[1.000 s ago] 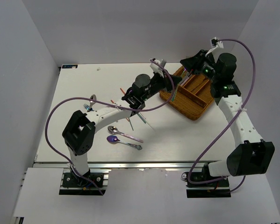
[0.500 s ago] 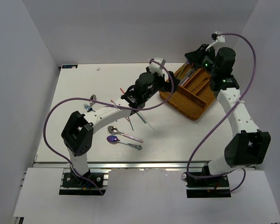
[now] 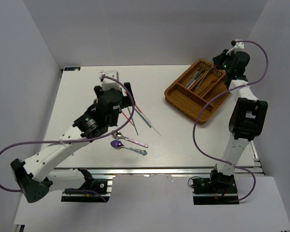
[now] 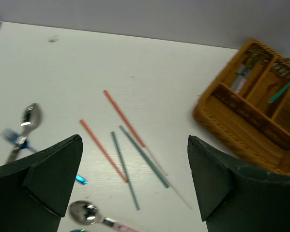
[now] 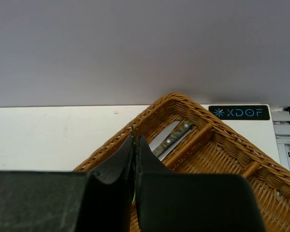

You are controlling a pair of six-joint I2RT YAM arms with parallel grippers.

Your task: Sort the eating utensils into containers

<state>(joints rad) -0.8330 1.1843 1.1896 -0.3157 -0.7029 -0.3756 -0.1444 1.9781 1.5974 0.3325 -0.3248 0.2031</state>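
The brown wicker tray [image 3: 179, 101] sits at the back right. A knife [image 5: 171, 137] and a green chopstick [image 4: 283, 89] lie in its compartments. My right gripper [image 5: 134, 137] hangs over the tray's far corner, shut on a thin chopstick whose tip pokes out past the fingertips. Away from the tray, my left gripper [image 4: 135, 140] is open and empty above the loose red chopsticks [image 4: 123, 118] and green chopsticks [image 4: 144, 157] in the middle of the table. Near the front lie a silver spoon [image 3: 118, 135] and a purple spoon [image 3: 116, 144]. Another spoon [image 4: 30, 116] and a blue fork [image 4: 11, 135] lie further left.
Grey walls close the table on three sides. An XDOF label [image 5: 238, 112] marks the table's back edge beside the tray. The left arm [image 3: 62, 145] stretches across the front left of the table, with a purple cable looping off it.
My left gripper has opened and pulled back from the tray to above the loose chopsticks. My right gripper has moved from the tray's back left edge to its far right corner, still shut.
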